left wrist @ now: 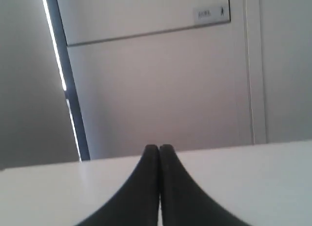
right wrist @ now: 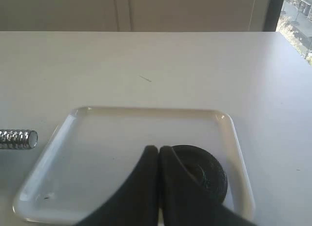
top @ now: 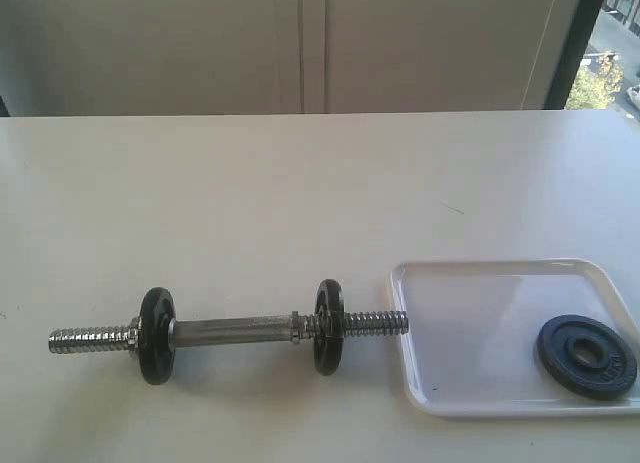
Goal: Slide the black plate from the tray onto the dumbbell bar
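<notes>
The black plate [top: 587, 356] lies flat in the right part of the white tray [top: 470, 293], at the table's front right. The dumbbell bar [top: 230, 331] lies on the table left of the tray, with a black disc on each side of its middle; its threaded right end reaches the tray's left rim. No gripper shows in the exterior view. In the right wrist view, my right gripper [right wrist: 158, 149] is shut and empty, its tips in front of the black plate [right wrist: 209, 174] on the tray [right wrist: 146, 111]; the bar's end [right wrist: 19, 138] shows beside the tray. My left gripper [left wrist: 158, 148] is shut, empty, over bare table.
The white table [top: 300, 193] runs back to a pale wall with cabinet doors. A window strip [top: 600, 53] shows at the far right corner.
</notes>
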